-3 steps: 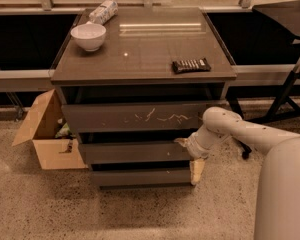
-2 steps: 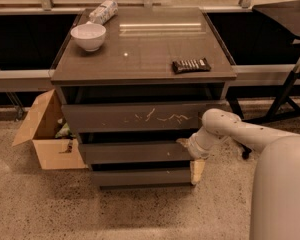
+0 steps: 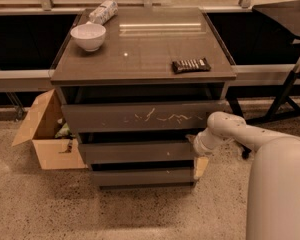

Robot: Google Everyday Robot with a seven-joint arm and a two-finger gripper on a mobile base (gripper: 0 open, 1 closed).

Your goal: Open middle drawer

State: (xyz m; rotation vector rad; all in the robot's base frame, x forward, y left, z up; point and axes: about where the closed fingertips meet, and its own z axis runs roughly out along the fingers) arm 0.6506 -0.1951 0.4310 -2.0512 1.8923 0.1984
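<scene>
The middle drawer (image 3: pixel 137 152) is the wide, plain dark grey-brown front between the scratched top drawer (image 3: pixel 140 116) and the slim bottom drawer (image 3: pixel 142 176). A dark gap shows above its front. My gripper (image 3: pixel 192 143) is at the right end of the middle drawer, at its upper right corner, at the end of my white arm (image 3: pixel 235 131) reaching in from the right. A pale finger is visible against the drawer's right end.
On the cabinet top (image 3: pixel 150 59) stand a white bowl (image 3: pixel 88 36), a lying bottle (image 3: pixel 102 11) and a dark snack bar (image 3: pixel 190 65). An open cardboard box (image 3: pixel 47 134) sits on the floor at the cabinet's left. A black stand (image 3: pixel 287 91) is at the right.
The view is the same, but the arm's wrist sits slightly differently at the drawer's right end. The drawer fronts look unchanged.
</scene>
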